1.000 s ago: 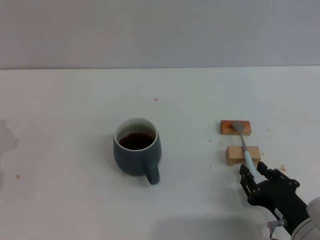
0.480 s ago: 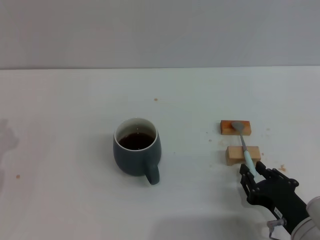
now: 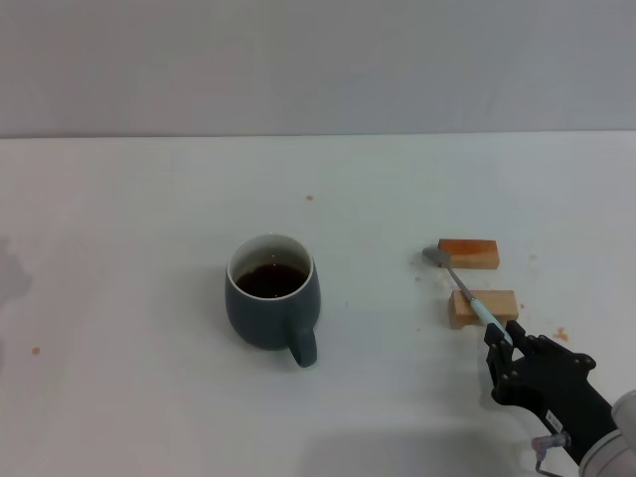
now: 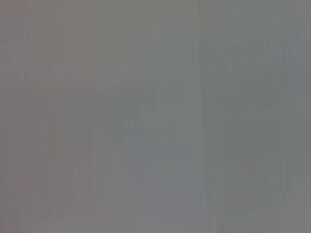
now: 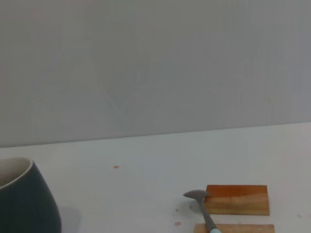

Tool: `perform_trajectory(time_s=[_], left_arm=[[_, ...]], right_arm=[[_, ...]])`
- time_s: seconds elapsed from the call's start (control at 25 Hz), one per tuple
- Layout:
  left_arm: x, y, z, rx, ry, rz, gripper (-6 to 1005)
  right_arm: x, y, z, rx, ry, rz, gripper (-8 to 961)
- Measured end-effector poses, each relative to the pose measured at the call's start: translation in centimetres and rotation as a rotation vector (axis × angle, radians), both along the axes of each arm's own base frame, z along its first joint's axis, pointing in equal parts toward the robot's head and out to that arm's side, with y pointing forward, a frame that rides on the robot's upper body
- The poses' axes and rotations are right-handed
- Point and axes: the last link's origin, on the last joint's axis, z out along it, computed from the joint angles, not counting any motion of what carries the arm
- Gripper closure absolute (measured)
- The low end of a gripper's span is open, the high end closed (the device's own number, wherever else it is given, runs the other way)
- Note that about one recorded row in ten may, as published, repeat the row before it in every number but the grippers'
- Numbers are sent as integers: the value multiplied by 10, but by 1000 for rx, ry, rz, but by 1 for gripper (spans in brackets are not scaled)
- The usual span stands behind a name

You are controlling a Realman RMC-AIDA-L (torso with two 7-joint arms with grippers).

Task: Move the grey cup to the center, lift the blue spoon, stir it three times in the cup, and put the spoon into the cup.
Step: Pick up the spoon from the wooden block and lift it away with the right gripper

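The grey cup (image 3: 271,303) stands near the table's middle, holding dark liquid, its handle toward me; its rounded side (image 5: 24,199) also shows in the right wrist view. My right gripper (image 3: 502,338) at the front right is shut on the pale handle end of the blue spoon (image 3: 465,295). The spoon slants away to the left, and its metal bowl (image 5: 196,195) hangs just left of the far wooden block. The left gripper is out of view.
Two small wooden blocks lie at the right: a darker one (image 3: 468,252) farther off and a lighter one (image 3: 483,307) close to my right gripper. Small brown specks dot the white table (image 3: 149,219). A grey wall runs behind it.
The spoon's bowl has come off the far block and swung to the left, so the spoon now slants. My right gripper has barely shifted. The cup has not moved.
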Motion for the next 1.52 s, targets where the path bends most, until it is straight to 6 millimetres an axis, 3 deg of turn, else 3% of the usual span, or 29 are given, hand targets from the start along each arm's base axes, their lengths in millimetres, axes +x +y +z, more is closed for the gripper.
perform_trajectory(time_s=[1.52], left_arm=[[-3,-1,2,8,0,11,1001]], right_arm=[[-11,7,7,2,-25,36,794]])
